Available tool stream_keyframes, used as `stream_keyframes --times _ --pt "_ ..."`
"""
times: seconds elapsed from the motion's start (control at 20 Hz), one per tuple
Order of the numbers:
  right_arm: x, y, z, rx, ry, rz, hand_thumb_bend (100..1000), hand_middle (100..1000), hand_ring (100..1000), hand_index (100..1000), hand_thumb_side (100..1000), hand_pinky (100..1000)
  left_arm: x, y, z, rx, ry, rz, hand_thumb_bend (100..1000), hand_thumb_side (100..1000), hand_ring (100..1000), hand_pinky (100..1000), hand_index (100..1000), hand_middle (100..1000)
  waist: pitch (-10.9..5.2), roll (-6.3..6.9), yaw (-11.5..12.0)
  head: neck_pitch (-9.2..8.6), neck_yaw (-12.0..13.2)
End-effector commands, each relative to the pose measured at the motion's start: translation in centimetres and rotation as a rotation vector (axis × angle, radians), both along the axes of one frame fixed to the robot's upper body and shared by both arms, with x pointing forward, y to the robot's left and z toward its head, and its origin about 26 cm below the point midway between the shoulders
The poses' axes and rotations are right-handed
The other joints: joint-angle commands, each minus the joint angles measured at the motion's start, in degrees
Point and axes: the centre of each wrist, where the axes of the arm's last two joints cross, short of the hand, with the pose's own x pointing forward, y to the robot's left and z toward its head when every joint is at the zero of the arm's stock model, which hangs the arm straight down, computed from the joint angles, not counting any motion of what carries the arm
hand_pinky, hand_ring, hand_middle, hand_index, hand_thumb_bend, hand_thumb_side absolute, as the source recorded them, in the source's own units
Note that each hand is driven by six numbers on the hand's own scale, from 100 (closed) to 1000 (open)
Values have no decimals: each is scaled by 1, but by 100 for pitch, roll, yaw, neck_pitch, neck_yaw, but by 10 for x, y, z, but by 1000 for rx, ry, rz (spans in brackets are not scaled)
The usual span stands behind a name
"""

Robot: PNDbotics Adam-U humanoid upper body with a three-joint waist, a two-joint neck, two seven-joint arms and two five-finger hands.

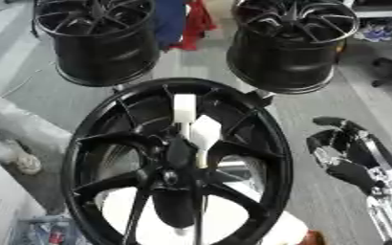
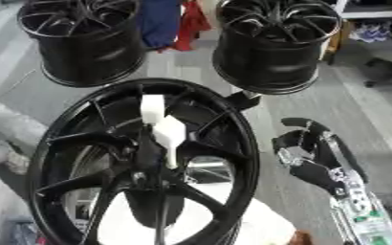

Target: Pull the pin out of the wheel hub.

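Note:
A large black wheel hub (image 1: 91, 158) stands in front of me, filling the middle of both views. Two white pins rise from its centre: one taller, further back (image 1: 184, 109), and one nearer, tilted a little to the right (image 1: 205, 134), both on thin stems going down into the hub's middle. My right hand (image 2: 310, 155) hangs to the right of the rim, apart from it, its black fingers relaxed and holding nothing. My left hand shows in neither view.
Two more black wheels stand behind, at the back left (image 1: 99, 43) and back right (image 1: 287, 45), with red and blue cloth (image 1: 187, 21) between them. A person's grey-trousered leg shows at the left. A white surface (image 1: 224, 220) shows under the hub.

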Motion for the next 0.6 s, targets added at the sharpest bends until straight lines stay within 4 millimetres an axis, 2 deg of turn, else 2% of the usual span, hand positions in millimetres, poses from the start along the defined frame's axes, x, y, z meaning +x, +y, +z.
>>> stream_keyframes --times 0.05,0.6 --pt "2 -3 8 -3 -25 -2 279 755 640 727 100 646 0 -9 8 -27 -22 -6 187 541 650 605 823 663 -24 10 15 -11 -5" --pt "3 -3 10 -3 -32 -8 295 755 641 738 100 646 0 -24 3 -32 -4 -99 197 553 651 608 824 661 -10 7 7 21 8"
